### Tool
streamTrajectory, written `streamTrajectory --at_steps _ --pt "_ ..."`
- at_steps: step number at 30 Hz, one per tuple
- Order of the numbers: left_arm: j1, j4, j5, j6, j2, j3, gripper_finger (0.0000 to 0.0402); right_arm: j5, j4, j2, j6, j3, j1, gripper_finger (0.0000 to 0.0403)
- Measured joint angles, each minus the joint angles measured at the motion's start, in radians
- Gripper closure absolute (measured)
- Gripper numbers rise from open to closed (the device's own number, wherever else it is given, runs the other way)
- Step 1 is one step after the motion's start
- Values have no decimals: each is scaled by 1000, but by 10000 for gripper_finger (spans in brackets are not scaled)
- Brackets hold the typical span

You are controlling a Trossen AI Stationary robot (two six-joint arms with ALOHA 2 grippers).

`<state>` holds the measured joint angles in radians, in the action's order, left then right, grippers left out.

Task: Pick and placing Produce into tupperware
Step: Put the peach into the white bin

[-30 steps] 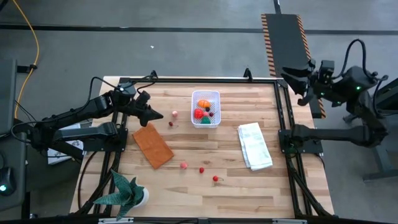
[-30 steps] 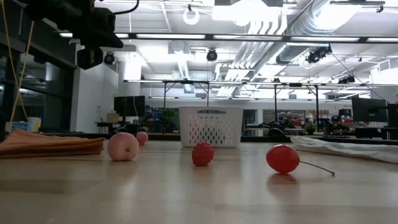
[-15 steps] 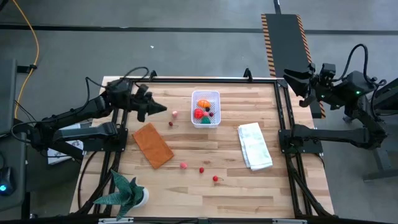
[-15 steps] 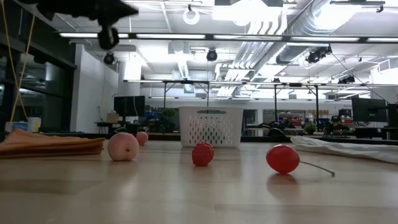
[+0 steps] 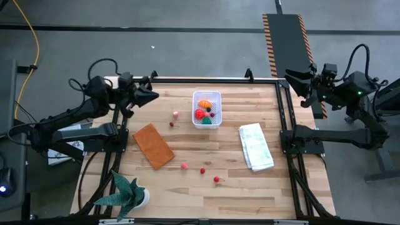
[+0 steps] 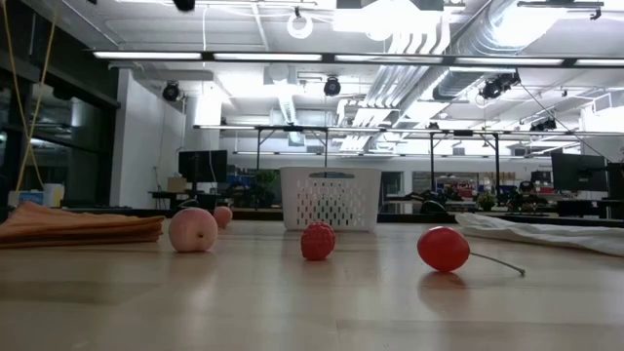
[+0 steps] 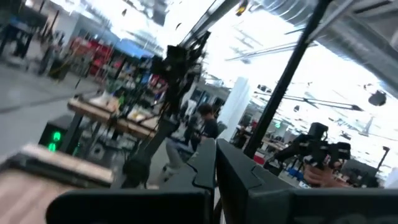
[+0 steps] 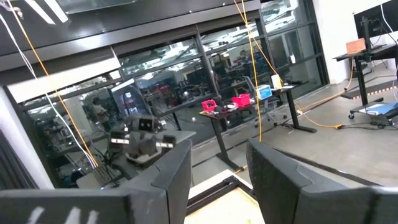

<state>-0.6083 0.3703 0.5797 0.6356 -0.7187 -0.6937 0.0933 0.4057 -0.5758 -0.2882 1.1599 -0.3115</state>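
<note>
From above, the tupperware (image 5: 207, 108) sat near the table's far edge, already holding an orange piece, a red ball and a green piece, while loose produce lay on the wood: a pink piece (image 5: 176, 114) and a dark berry (image 5: 171, 124) just beside the tub, and a pink peach-like piece and two red berries (image 5: 202, 170) nearer the front, between the orange-brown mat (image 5: 153, 145) and the folded white cloth (image 5: 256, 146). The left gripper (image 5: 150, 95) hung over the far left corner with its fingers together and nothing in them; the right gripper (image 5: 299, 78) waited off the right edge, fingers parted and empty. At table height, the peach-like piece (image 6: 193, 230), a raspberry (image 6: 318, 241) and a stemmed cherry (image 6: 444, 249) stood well apart. The left wrist view showed closed dark fingers (image 7: 239, 174) aimed at the room. The right wrist view showed a clear gap between its fingers (image 8: 277, 168). The next pick would likely go best if the left fingers opened before descending squarely over the pink piece.
</note>
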Motion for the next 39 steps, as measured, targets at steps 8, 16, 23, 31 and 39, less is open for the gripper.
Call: streamTrajectory --at_steps 8,16,23,31,39 --pt "0 -207 14 -119 1 -226 399 0 3 0 -1 0 0 259" --pt "0 -676 -34 -345 -16 -560 399 3 31 0 -18 0 0 259" --pt "0 -1003 -168 -447 -39 -739 399 4 32 0 -18 0 0 259" --pt "0 -1123 -216 -398 -117 -760 399 10 32 0 -24 1 0 259" --pt "79 -1121 -154 -330 -164 -760 399 11 51 0 -44 1 0 259"
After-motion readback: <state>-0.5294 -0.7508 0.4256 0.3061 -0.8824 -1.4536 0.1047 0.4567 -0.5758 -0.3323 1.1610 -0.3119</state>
